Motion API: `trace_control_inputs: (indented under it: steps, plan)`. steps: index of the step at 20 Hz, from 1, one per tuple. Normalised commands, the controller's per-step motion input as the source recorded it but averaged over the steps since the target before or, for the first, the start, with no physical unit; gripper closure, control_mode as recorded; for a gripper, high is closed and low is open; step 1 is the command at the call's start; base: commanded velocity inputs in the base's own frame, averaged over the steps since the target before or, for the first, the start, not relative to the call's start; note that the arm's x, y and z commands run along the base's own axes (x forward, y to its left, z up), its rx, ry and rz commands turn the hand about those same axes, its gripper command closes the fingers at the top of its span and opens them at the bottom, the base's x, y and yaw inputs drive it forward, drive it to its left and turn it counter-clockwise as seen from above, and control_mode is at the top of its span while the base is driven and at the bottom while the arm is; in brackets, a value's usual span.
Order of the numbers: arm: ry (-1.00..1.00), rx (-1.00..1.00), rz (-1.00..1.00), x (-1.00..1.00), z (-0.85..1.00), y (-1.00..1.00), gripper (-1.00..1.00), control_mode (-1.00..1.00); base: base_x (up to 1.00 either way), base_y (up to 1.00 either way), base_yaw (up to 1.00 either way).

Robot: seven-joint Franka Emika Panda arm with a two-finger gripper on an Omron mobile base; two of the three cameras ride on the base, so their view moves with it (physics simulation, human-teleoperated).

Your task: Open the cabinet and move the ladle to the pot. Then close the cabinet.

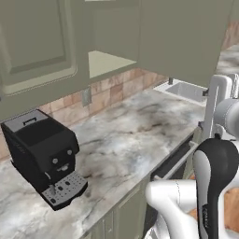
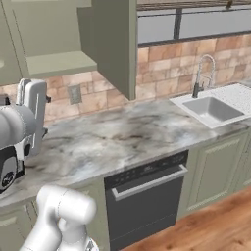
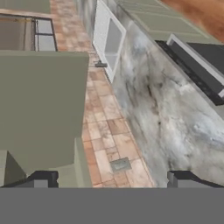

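Observation:
The sage-green wall cabinet (image 2: 59,63) stands open, its door (image 2: 117,44) swung out toward me and seen edge-on. A bare pale shelf (image 1: 107,63) shows inside from above. In the rolled hand view the open door (image 3: 43,105) is a flat green slab at the left. My gripper (image 3: 113,181) is open, with its two dark fingertips (image 3: 41,179) far apart and nothing between them. It points along the tiled wall below the cabinet. The ladle and the pot are out of view.
A black coffee machine (image 1: 42,154) stands on the marble counter (image 1: 121,140) at the left. A sink (image 2: 211,108) with a curved faucet (image 2: 203,73) lies at the right. A dishwasher (image 2: 147,196) sits under the counter, and a wall outlet (image 2: 74,94) is in the tiles.

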Motion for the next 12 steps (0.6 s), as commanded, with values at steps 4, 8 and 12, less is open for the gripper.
trace_control_inputs:
  steps: [4, 8, 12]
  plan:
    - [0.0, 0.0, 0.0, 0.0, 0.0, 0.0, -1.0, 1.0, 0.99, -0.04, -0.36]
    - [0.0, 0.0, 0.0, 0.0, 0.0, 0.0, -1.0, 1.0, 1.0, -0.06, -0.12]
    - [0.0, 0.0, 0.0, 0.0, 0.0, 0.0, -1.0, 1.0, 1.0, 0.06, 0.0]
